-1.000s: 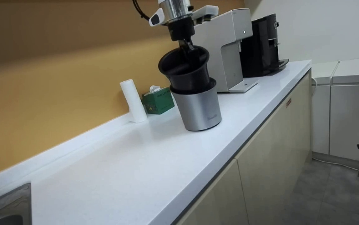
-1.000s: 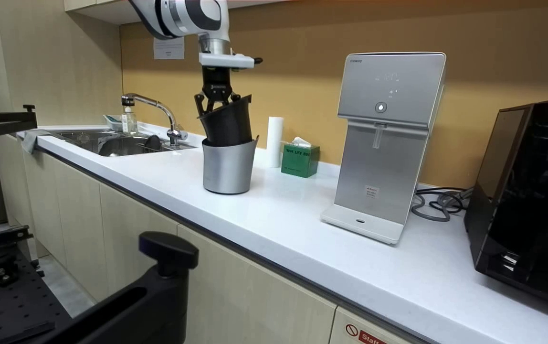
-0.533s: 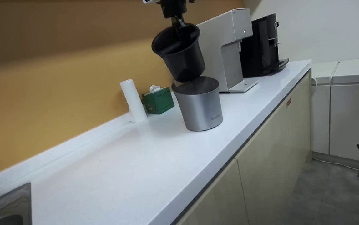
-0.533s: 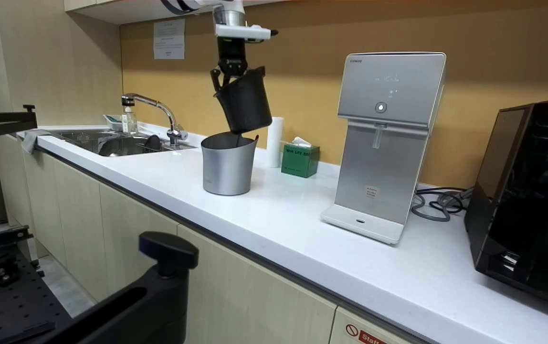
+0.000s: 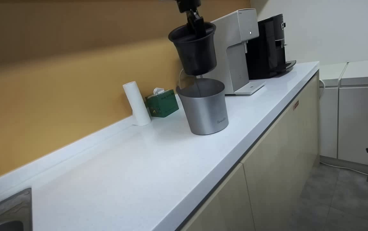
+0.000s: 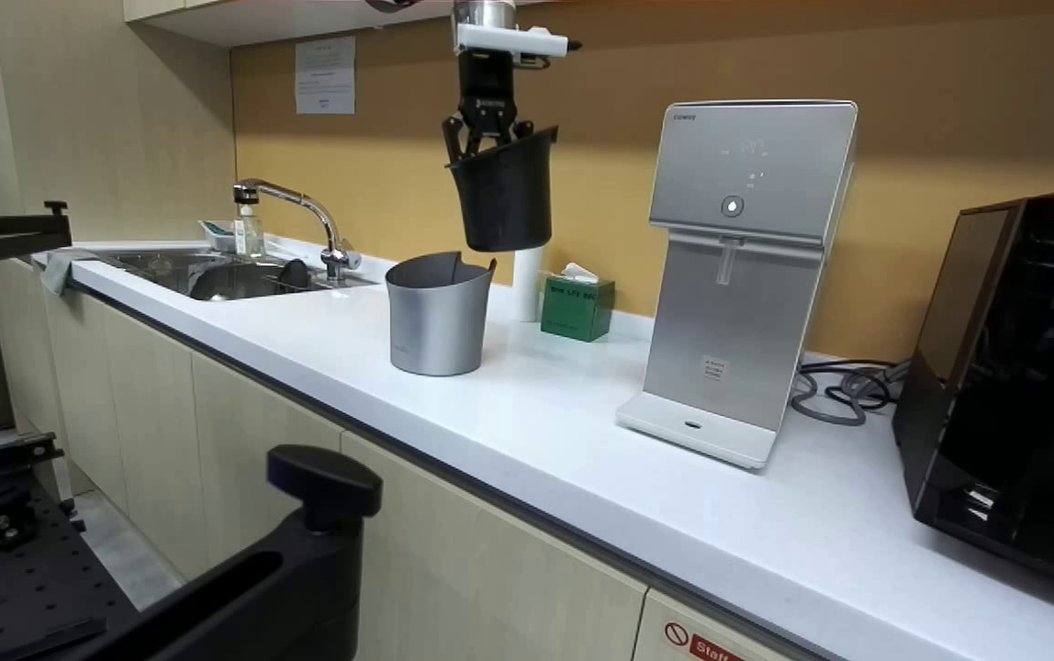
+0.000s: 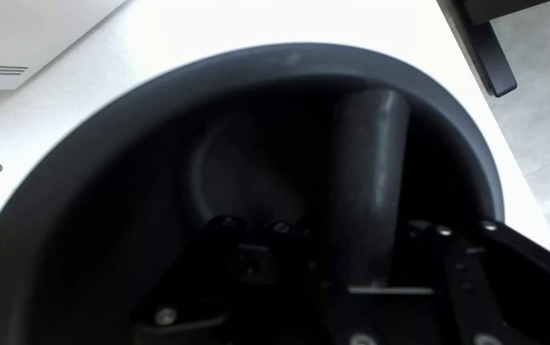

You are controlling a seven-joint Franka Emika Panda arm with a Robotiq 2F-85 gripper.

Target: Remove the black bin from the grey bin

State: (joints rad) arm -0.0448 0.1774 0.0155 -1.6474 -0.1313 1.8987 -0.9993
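The black bin (image 5: 196, 59) hangs in the air, slightly tilted, above the counter in both exterior views. It also shows in an exterior view (image 6: 507, 202). My gripper (image 6: 490, 147) reaches into its mouth from above. In the wrist view my gripper (image 7: 351, 239) is around a dark bar inside the black bin (image 7: 303, 57) and appears shut on it; the fingertips are dark and hard to make out. The grey bin (image 5: 204, 112) stands upright on the counter, apart from and below the black bin; it also shows in an exterior view (image 6: 440, 326).
A white paper roll (image 5: 136, 104) and green tissue box (image 5: 162, 104) stand by the wall. The tall water dispenser (image 6: 738, 294) and a black machine (image 6: 1023, 395) stand along the counter (image 6: 527, 441). A sink (image 6: 215, 275) lies at the far end.
The black bin has risen out of the grey bin, then moved toward the water dispenser and swung more upright. The grey bin has stayed nearly in place.
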